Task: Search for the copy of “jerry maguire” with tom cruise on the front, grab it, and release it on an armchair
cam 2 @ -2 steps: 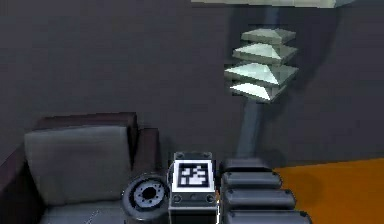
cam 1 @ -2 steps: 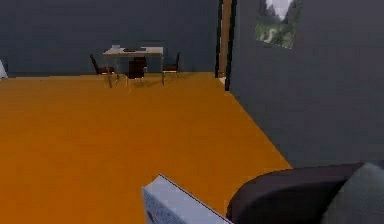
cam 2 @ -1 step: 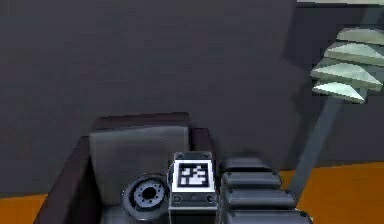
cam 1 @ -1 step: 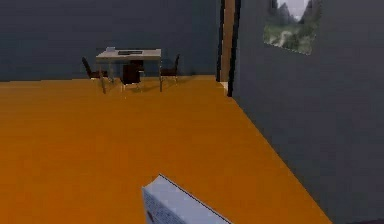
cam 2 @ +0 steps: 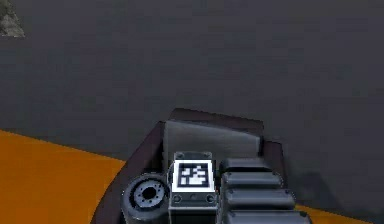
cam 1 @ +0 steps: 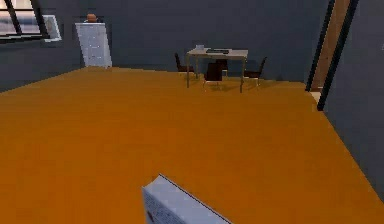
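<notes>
Because a dark armchair sits right behind the hand, I cannot tell whether it holds anything; the copy, likely light and slick, wants an edge grip.

Arm: dark ribbed square segments, bottom centre-right. White square marker, black marks, dark frame. Tool: round dark-grey drum, ringed face.
</notes>
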Tool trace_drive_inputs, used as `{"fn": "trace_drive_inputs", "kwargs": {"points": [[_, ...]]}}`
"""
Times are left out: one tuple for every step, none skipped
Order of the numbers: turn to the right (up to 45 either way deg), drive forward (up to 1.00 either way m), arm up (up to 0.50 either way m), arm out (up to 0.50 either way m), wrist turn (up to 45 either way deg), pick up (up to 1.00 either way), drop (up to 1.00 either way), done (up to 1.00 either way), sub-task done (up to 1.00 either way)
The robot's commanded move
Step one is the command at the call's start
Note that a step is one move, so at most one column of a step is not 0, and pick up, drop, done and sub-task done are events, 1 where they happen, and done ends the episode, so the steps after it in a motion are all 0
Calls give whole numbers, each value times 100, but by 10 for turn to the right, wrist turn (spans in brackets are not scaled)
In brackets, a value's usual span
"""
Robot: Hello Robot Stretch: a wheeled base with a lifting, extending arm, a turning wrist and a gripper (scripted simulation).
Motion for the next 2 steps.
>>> {"fn": "trace_drive_inputs", "kwargs": {"points": [[0, 0, 0, 26, 0, 0, 0, 0, 0], [0, 0, 0, 0, 450, 0, 0, 0, 0]]}}
